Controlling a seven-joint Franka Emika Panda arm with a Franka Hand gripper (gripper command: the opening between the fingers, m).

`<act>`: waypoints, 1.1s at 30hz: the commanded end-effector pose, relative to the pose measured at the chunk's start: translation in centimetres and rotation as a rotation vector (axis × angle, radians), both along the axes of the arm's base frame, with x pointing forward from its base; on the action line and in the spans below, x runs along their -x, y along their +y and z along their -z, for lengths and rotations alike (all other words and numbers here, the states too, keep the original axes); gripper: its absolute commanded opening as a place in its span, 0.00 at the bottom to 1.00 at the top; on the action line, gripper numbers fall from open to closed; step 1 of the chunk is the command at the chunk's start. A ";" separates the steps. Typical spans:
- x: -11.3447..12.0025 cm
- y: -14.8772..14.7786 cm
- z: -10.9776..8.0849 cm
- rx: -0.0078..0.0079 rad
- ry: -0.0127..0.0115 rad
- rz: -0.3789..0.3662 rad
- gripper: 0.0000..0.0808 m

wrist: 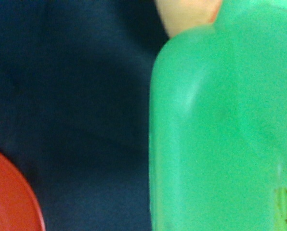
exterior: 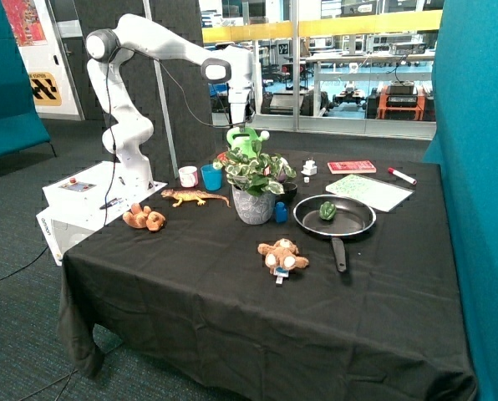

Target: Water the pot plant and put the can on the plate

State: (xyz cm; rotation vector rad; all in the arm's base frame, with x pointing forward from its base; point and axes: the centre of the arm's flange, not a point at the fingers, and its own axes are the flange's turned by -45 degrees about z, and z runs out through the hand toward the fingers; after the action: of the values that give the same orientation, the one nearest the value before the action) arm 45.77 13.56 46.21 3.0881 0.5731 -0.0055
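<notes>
Even indoor light, soft shadows on the dark surface (exterior: 232, 284); wrist view blurred, the green can (wrist: 220, 130) out of focus.

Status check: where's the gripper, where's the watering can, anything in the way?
Gripper behind pot plant, carrying can. Can aloft, not yet on red plate. Blue cup close beside plant.

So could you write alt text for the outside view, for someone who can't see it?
A white robot arm holds a light-green watering can in its tool just behind a leafy pot plant on a black-clothed table. Nearby lie a frying pan, soft toys, cups and a toy lizard.
</notes>
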 end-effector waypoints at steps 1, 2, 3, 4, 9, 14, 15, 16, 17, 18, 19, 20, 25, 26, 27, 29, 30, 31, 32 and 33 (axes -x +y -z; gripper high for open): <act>1.1 2.7 -0.2 -0.0016 -0.0032 -0.139 0.00; 1.2 3.0 -0.2 -0.0016 -0.0032 -0.154 0.00; 1.3 3.3 -0.2 -0.0016 -0.0032 -0.179 0.00; 1.4 3.6 -0.2 -0.0017 -0.0032 -0.212 0.00; 1.7 4.6 -0.1 -0.0018 -0.0031 -0.279 0.00; 2.0 5.3 0.1 -0.0019 -0.0031 -0.339 0.00; 2.1 5.4 0.1 -0.0019 -0.0031 -0.351 0.00; 2.2 5.6 0.1 -0.0019 -0.0030 -0.358 0.00; 2.3 5.7 0.2 -0.0020 -0.0030 -0.371 0.00; 2.4 5.8 0.3 -0.0020 -0.0030 -0.376 0.00; 2.4 5.9 0.3 -0.0020 -0.0030 -0.382 0.00; 2.5 6.0 0.4 -0.0020 -0.0030 -0.389 0.00; 2.7 6.6 0.8 -0.0020 -0.0030 -0.408 0.00; 2.7 6.7 0.9 -0.0020 -0.0030 -0.416 0.00; 2.8 6.8 0.9 -0.0020 -0.0030 -0.423 0.00; 2.8 7.0 1.0 -0.0021 -0.0030 -0.434 0.00; 2.8 7.1 1.1 -0.0021 -0.0030 -0.432 0.00; 2.8 7.2 1.2 -0.0021 -0.0030 -0.436 0.00; 2.8 7.3 1.3 -0.0021 -0.0030 -0.442 0.00; 2.8 7.4 1.4 -0.0021 -0.0030 -0.441 0.00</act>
State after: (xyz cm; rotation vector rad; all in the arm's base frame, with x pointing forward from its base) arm 43.12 19.92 45.46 2.9161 1.1680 0.0016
